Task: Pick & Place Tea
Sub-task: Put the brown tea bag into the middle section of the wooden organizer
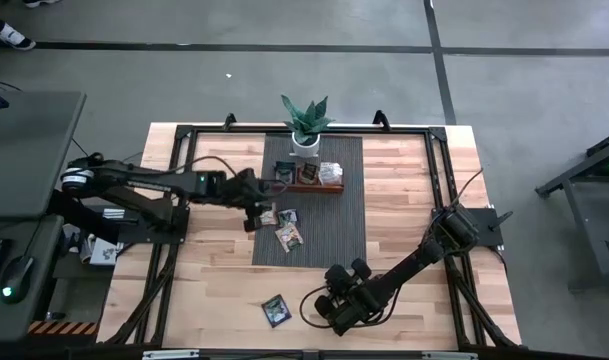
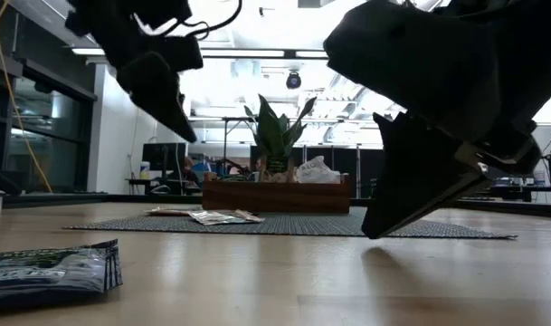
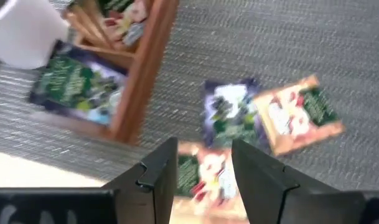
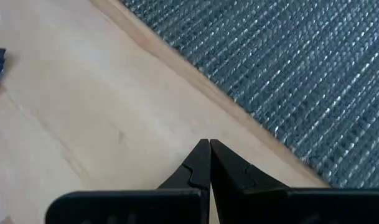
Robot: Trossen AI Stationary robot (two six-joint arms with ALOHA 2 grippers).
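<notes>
Left gripper (image 1: 256,212): jaws apart, empty, above sachets (image 1: 287,227) at frame centre, beside tray (image 1: 306,185).
Right gripper (image 1: 336,303): closed, empty, lower centre.
Risk: overlapping sachets could lift together.

The right arm's dark two-finger gripper (image 4: 210,163) hangs pinched together over the pale wooden tabletop (image 4: 83,106), beside a grey woven mat (image 4: 289,62).

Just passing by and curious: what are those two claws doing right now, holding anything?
Left gripper: open, empty, hovering over a tea sachet on the grey mat.
Right gripper: closed, empty, above the bare wooden table.
</notes>
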